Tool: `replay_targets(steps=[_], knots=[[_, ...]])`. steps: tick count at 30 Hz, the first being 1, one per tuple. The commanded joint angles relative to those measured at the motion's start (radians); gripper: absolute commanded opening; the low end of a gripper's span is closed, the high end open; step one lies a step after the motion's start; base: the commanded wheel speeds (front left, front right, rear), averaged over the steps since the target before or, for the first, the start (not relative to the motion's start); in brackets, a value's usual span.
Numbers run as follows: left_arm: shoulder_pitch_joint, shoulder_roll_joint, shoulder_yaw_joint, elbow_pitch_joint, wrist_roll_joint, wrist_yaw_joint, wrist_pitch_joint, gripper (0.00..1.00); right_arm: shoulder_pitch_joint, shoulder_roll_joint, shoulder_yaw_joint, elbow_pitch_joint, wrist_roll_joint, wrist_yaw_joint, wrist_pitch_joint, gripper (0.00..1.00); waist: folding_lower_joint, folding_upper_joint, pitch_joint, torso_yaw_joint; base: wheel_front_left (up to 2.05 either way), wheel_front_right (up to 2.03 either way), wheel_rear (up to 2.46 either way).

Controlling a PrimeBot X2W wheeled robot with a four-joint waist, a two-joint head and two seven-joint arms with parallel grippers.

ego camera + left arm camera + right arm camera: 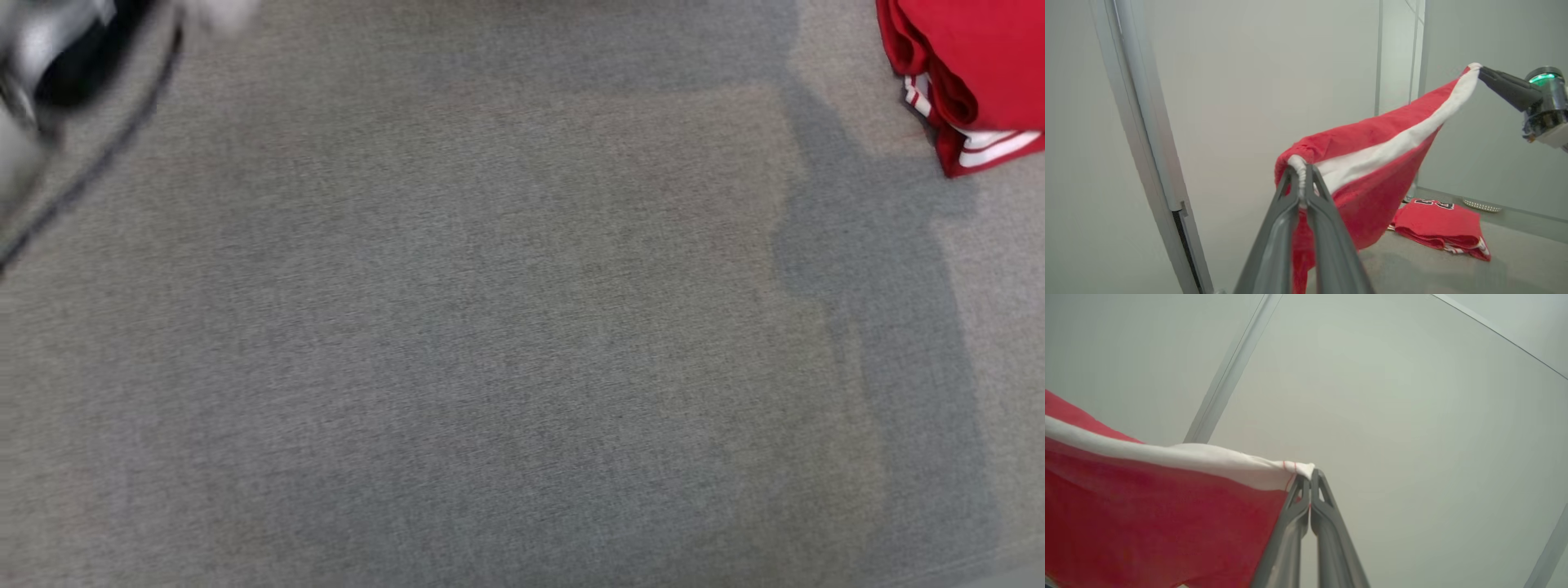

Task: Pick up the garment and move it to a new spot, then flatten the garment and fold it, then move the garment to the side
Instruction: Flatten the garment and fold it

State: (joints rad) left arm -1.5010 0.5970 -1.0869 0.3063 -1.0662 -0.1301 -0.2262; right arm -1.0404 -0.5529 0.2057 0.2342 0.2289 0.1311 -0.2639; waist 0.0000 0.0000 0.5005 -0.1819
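The left gripper point(1301, 173) is clamped on one white-banded corner of the red garment point(1372, 163), and the right gripper point(1310, 477) is pinched shut on the other. The garment is held stretched in the air between them. Below, a broad stretch of grey surface point(490, 327) lies open. A folded red jersey point(1437, 224) is seen at its far right, near the pale wall point(1249, 81). Its black numerals cannot be read.

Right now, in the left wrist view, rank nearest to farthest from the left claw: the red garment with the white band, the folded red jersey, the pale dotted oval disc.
1. The red garment with the white band: pinched in the left claw.
2. The folded red jersey: lower right, on the grey surface.
3. The pale dotted oval disc: behind the jersey.
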Motion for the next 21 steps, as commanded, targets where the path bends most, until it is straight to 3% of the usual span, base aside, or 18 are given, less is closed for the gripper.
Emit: replay_targets(steps=[1,5,12,17,21], knots=[[0.036,0.022,-0.021,-0.017,0.001,0.0,-0.015,0.0,0.048,-0.001,0.0,-0.017,-0.001,-0.001,0.0,0.0,0.0,0.0,-0.012,0.015,0.0,0.0,0.0],[0.216,0.083,-0.119,-0.1,0.042,0.0,-0.037,0.0,0.294,-0.011,-0.011,-0.068,-0.006,-0.001,0.0,0.0,0.0,0.0,-0.045,0.05,0.0,0.0,0.0],[0.624,0.133,-0.122,-0.221,0.196,0.0,-0.039,0.0,0.76,0.04,-0.024,-0.139,0.013,-0.001,-0.001,0.0,0.0,0.0,-0.126,0.087,0.0,0.0,0.0],[0.882,0.125,-0.116,-0.241,0.305,0.03,-0.039,0.0,1.012,0.059,-0.011,-0.162,0.006,-0.001,-0.001,0.0,0.0,0.0,-0.195,0.095,0.0,0.0,0.0],[1.028,0.112,-0.083,-0.26,0.366,0.078,-0.039,0.0,1.14,0.072,-0.021,-0.205,0.005,-0.001,-0.001,0.0,0.0,0.0,-0.236,0.09,0.0,0.0,0.0]])
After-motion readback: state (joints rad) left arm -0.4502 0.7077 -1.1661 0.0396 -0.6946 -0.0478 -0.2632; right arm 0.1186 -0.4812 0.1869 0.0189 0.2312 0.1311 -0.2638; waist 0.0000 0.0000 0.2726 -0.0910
